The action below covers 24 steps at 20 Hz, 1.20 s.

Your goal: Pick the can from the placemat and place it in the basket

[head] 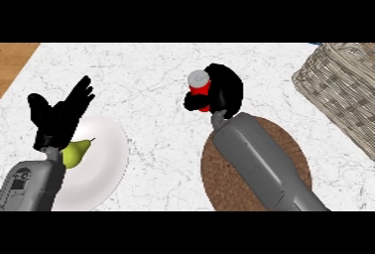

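White stone counter [161, 59] fills the view, with a strip of brown wood [15, 57] at the far left corner. The left hand [58, 116] shows at the left side, fingers straight and spread wide, holding nothing. Just right of it sits a white plate [106, 158] with a green pear [75, 151] on it. Further right, the right hand [227, 90] is curled round a red can [198, 88] with a silver top, which pokes out on the hand's left side. Under the right arm lies a round brown placemat [219, 183]; the can is past its far edge, over the white stone. Well to the right of this hand stands a woven basket [337, 84]
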### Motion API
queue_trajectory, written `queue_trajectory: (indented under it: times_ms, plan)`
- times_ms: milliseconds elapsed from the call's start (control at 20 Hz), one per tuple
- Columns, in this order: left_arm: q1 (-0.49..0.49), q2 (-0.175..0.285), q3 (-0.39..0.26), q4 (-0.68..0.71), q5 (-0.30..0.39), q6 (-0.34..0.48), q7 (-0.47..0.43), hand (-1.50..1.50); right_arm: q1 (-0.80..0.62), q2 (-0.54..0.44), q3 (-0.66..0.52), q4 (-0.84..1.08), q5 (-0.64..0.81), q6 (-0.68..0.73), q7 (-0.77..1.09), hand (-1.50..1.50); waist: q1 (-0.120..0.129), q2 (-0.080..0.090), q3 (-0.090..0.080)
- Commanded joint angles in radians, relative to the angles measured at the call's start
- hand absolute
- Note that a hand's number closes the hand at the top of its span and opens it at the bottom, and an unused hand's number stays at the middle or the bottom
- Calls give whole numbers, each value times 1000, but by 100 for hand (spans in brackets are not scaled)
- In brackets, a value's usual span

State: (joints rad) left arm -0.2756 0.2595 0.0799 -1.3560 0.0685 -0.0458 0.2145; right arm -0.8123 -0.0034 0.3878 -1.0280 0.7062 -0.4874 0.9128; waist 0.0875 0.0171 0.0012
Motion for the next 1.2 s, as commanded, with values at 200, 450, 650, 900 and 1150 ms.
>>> queue_trajectory:
  times_ms: [200,450,650,900,1150]
  plan:
    - [19,2,14,1,-3,11,6,0,-271,3,61,124,121,-274,154,150,-30,-12,-3]
    - [47,12,35,-2,12,0,-1,0,-413,3,16,120,227,-176,328,150,-71,-23,-3]
    - [28,-16,22,-36,-9,48,32,0,-467,-19,-71,212,260,-140,308,150,-78,-19,-2]
    - [56,10,44,-47,10,19,43,0,-569,-87,-159,253,287,-89,301,150,-76,-20,-2]
    - [61,27,54,-41,5,-1,0,0,-584,-137,-223,400,333,-172,225,150,-65,-13,-2]
